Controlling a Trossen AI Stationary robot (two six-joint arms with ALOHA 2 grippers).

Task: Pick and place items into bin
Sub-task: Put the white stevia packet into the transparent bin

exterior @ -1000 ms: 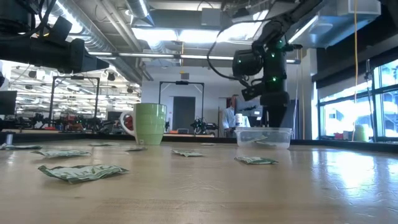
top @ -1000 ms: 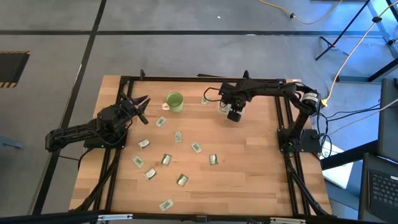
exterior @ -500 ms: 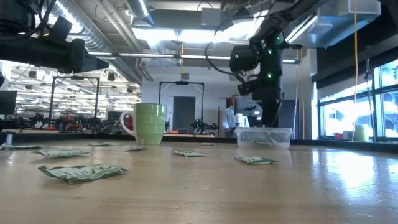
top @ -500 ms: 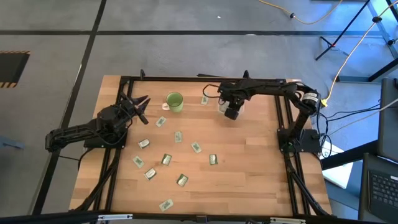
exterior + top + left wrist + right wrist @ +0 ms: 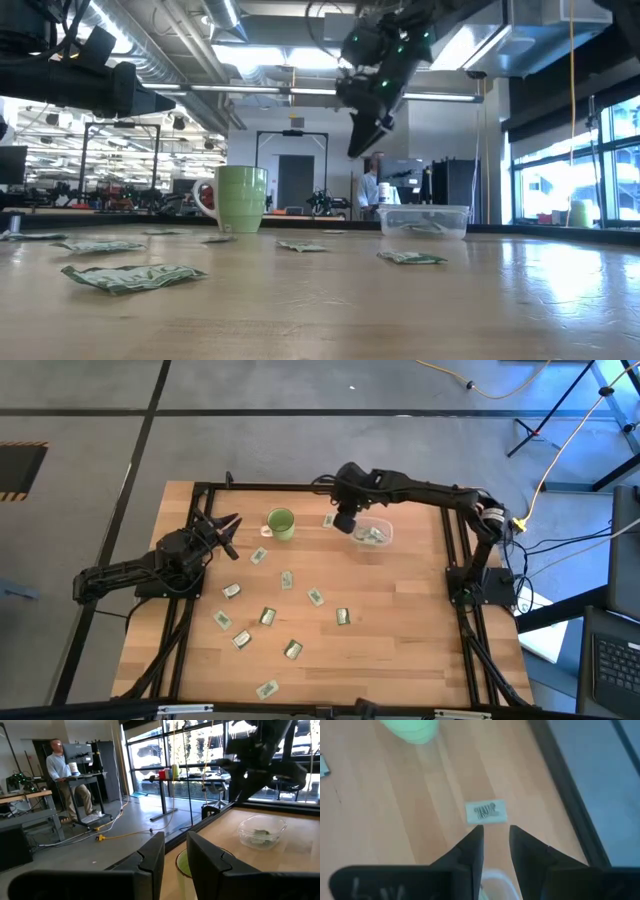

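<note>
My right gripper (image 5: 343, 523) is open and hangs in the air over the table's far part, between the green mug (image 5: 280, 523) and the clear bin (image 5: 373, 534). In the right wrist view its fingertips (image 5: 495, 837) stand just short of a silvery-white packet (image 5: 486, 812) that lies flat on the wood, without touching it. The bin (image 5: 424, 220) stands on the table with a few packets inside. Several more pale green packets (image 5: 287, 578) lie flat across the table's middle and near part. My left gripper (image 5: 227, 530) waits open at the table's left, raised off the wood.
The green mug (image 5: 240, 198) stands upright left of the right gripper. A dark frame rail (image 5: 300, 487) runs along the far edge close behind the packet. Bare wood lies right of the bin and along the near right. A person (image 5: 62, 775) stands at a desk beyond the table.
My right gripper has left its place over the bin, risen and swung toward the table's left and far edge, tipping as it went; it now hangs over the lone packet beside the mug. The bin and the packets on the table have stayed put.
</note>
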